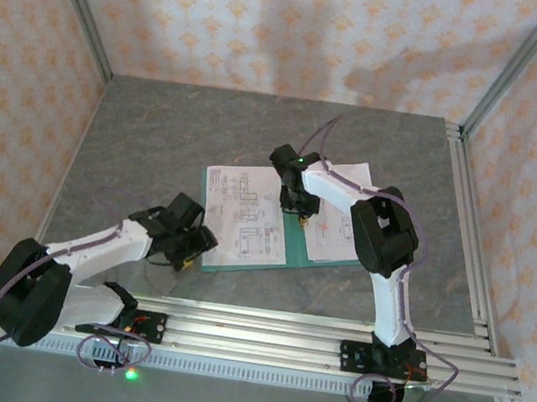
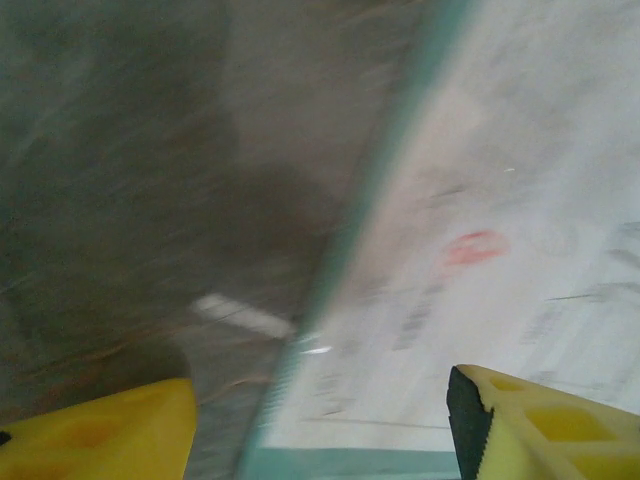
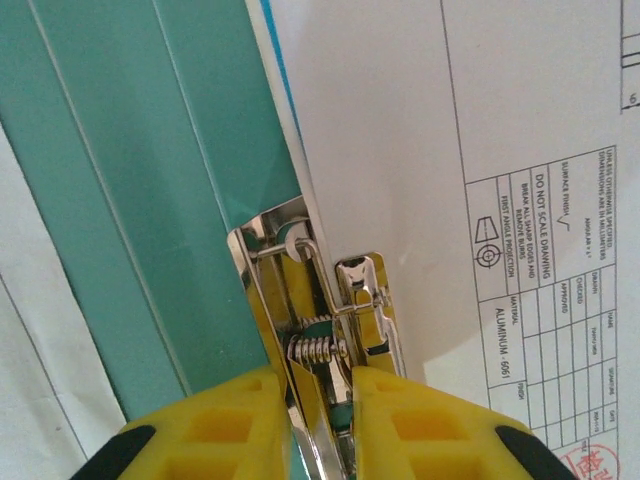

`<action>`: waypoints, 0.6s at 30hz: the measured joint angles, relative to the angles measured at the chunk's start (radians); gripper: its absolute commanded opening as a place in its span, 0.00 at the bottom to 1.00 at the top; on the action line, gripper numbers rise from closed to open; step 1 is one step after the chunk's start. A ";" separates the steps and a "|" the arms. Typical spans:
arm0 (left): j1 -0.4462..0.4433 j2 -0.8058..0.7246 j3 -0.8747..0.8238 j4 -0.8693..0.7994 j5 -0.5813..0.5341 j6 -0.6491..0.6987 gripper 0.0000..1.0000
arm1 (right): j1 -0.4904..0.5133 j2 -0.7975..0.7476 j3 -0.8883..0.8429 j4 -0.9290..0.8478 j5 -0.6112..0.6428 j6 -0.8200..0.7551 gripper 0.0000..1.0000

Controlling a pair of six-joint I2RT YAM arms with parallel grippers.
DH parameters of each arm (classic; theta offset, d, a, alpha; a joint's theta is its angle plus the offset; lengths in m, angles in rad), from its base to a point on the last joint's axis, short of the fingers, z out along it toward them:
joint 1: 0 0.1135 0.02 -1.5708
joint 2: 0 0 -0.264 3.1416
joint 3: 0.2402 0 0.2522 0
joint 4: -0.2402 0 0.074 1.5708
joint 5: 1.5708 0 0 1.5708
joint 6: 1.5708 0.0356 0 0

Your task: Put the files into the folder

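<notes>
Folder (image 1: pixel 294 247) lies open & flat around mid-table on the grey table (image 1: pixel 157 134), w/ papers on both halves. The left sheet (image 1: pixel 241 212) is on the left cover. The right sheet (image 1: pixel 336 233) is on the right cover, partly under the right arm. Both are line drawings w/ text. In the right wrist view the right sheet's title block reads "DO NOT SCALE DRAWING".

Right gripper (image 1: pixel 294 205) is at the folder's spine, pointing down. In its wrist view the yellow fingers (image 3: pixel 210 430) are nipped in on the metal clip (image 3: pixel 320 310) from both sides, w/ the clip's spring showing just ahead of the tips. The clip sits on the teal spine strip, right at the right sheet's inner edge. Whether the sheet is under it, can't tell.

Left gripper (image 1: pixel 189 248) is low at the folder's near-left corner. Its wrist view is blurred. The fingers (image 2: pixel 540 425) are spread wide, holding nothing: one over bare table, the other over the left sheet. The folder's teal edge runs between them. Touching or not, can't tell.
</notes>
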 measured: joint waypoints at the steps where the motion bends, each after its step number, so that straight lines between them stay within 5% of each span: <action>1: -0.004 -0.021 -0.017 0.017 -0.003 -0.022 0.70 | -0.002 0.002 0.003 -0.003 -0.003 0.004 0.21; 18: -0.064 -0.121 -0.090 0.094 -0.035 -0.271 0.70 | -0.011 0.027 0.049 -0.048 -0.030 0.082 0.18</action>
